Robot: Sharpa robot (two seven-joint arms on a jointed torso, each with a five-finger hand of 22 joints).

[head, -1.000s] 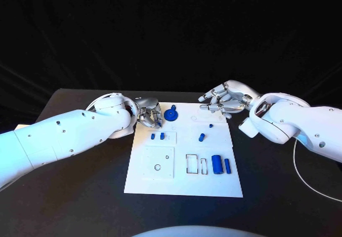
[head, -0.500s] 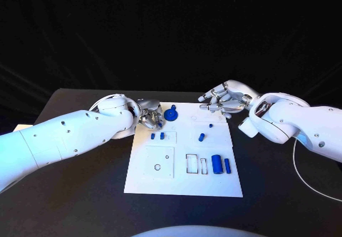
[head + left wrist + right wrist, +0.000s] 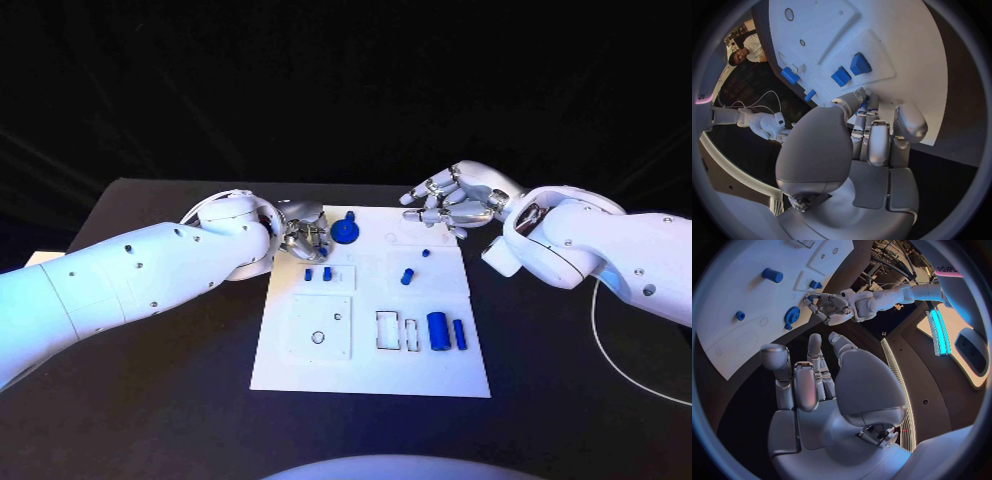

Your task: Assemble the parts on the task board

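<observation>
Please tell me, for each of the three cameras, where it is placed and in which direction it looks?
Head view: from the robot's head, looking down at the white rectangular task board; both white arms enter.
Left wrist view: behind the silver left hand, facing the board beside two small blue block parts.
Right wrist view: behind the silver right hand, facing across the board toward the left hand.
Shared: the round blue gear-like part shows in head and right wrist views.
</observation>
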